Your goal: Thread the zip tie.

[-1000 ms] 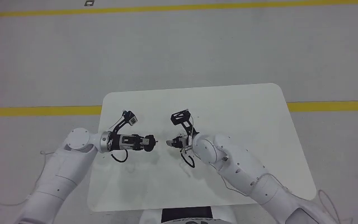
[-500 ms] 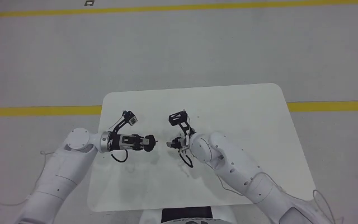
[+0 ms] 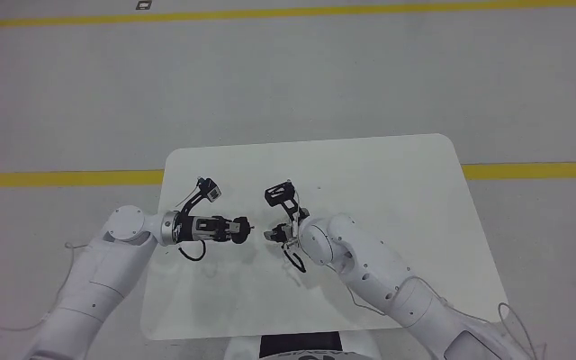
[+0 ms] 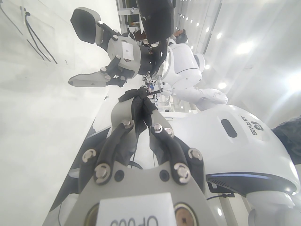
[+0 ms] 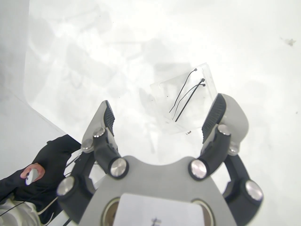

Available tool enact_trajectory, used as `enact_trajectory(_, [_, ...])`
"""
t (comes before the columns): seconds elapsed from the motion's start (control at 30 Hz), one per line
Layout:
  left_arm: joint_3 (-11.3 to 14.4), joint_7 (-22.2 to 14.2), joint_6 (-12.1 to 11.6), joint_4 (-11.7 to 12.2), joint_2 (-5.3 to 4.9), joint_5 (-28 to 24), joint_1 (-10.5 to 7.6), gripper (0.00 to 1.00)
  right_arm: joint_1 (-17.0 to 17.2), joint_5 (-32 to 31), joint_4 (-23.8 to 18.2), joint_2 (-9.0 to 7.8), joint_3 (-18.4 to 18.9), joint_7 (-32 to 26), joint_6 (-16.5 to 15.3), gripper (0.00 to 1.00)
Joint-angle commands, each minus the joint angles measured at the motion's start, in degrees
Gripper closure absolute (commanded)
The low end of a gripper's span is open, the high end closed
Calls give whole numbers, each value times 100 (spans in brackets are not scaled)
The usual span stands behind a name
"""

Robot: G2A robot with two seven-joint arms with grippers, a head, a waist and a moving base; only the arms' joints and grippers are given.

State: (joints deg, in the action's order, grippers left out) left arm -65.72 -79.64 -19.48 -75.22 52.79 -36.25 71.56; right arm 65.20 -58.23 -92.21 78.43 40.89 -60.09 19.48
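My left gripper [image 4: 138, 104] is shut on a black zip tie [image 4: 135, 95], whose bunched end sticks out past the fingertips. In the top view this gripper [image 3: 243, 228] hovers over the left part of the white table [image 3: 405, 171]. Facing it from a short gap is my right gripper [image 3: 274, 234], open with nothing between its fingers. The left wrist view shows that right gripper [image 4: 78, 55] just beyond the held tie, jaws spread wide. In its own view the right gripper [image 5: 162, 115] points down at the table.
A clear flat tray [image 5: 164, 88] lies on the table below the right gripper, holding three loose black zip ties [image 5: 187, 92]. The same tray [image 4: 47, 19] and ties [image 4: 35, 43] appear in the left wrist view. The table's right half is bare.
The right gripper has shifted a little to the left, closer to the left gripper's tip. The left arm has held still with the tie.
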Motion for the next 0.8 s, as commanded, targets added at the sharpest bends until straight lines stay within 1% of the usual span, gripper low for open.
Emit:
enact_trajectory(0.0, [0, 0, 0, 0, 0, 0, 0, 100, 25, 8, -2, 0, 3, 76, -35, 0])
enact_trajectory(0.07, [0, 0, 0, 0, 0, 0, 0, 100, 58, 12, -9, -3, 26, 146, -125, 0])
enact_trajectory(0.23, [0, 0, 0, 0, 0, 0, 0, 100, 21, -218, -141, 11, -19, -63, -116, 1])
enact_trajectory(0.27, [0, 0, 0, 0, 0, 0, 0, 100, 9, -264, -155, 18, -37, -107, -99, 14])
enact_trajectory(0.3, [0, 0, 0, 0, 0, 0, 0, 100, 1, -300, -162, 26, -53, -148, -67, 40])
enact_trajectory(0.33, [0, 0, 0, 0, 0, 0, 0, 100, -12, -332, -164, 38, -73, -206, -30, 50])
enact_trajectory(0.43, [0, 0, 0, 0, 0, 0, 0, 100, -31, -368, -139, 66, -107, -290, 0, 58])
enact_trajectory(0.5, [0, 0, 0, 0, 0, 0, 0, 100, -41, -411, -85, 86, -124, -319, 0, 65])
enact_trajectory(0.53, [0, 0, 0, 0, 0, 0, 0, 100, -43, -429, -51, 95, -127, -323, 0, 70])
enact_trajectory(0.57, [0, 0, 0, 0, 0, 0, 0, 100, -45, -433, -15, 109, -124, -319, 0, 72])
enact_trajectory(0.67, [0, 0, 0, 0, 0, 0, 0, 100, -45, -431, 62, 139, -112, -308, 0, 75])
enact_trajectory(0.77, [0, 0, 0, 0, 0, 0, 0, 100, -61, -463, 178, 171, -108, -324, 0, 75])
